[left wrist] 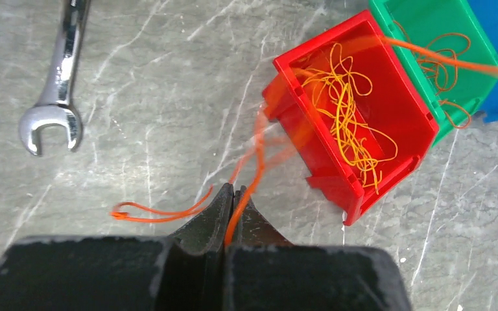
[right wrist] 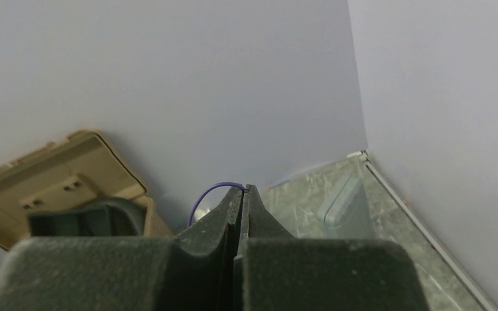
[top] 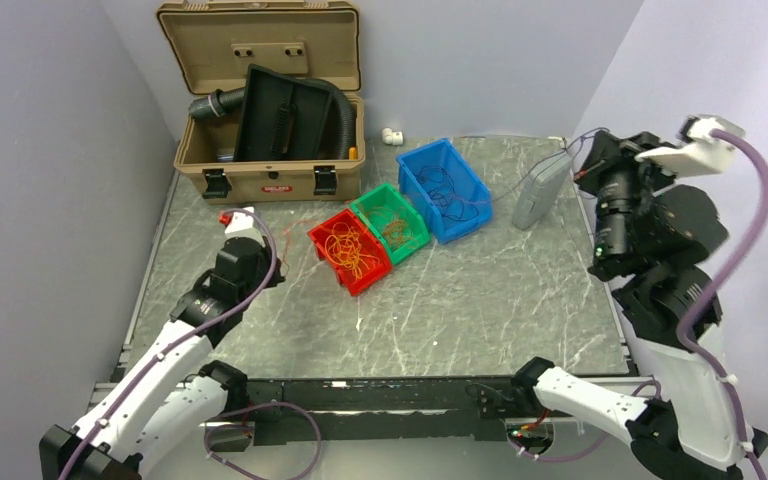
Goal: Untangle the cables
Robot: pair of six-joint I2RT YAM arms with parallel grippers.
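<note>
Left gripper (left wrist: 233,192) pinches an orange wire (left wrist: 257,152) running right toward the red bin (left wrist: 337,188). Right gripper (right wrist: 242,189), at the far-right corner, clamps a purple wire (right wrist: 213,188).

Bins (top: 465,228) centre; cable (left wrist: 254,165) strung to left tool (left wrist: 233,191); front table (top: 460,320) free.

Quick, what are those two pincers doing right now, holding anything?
Left pincer: closed on a thin orange cable.
Right pincer: closed on a thin purple cable.

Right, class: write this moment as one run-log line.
left gripper: shut on orange cable | right gripper: shut on purple cable | red bin: orange tangle inside
</note>
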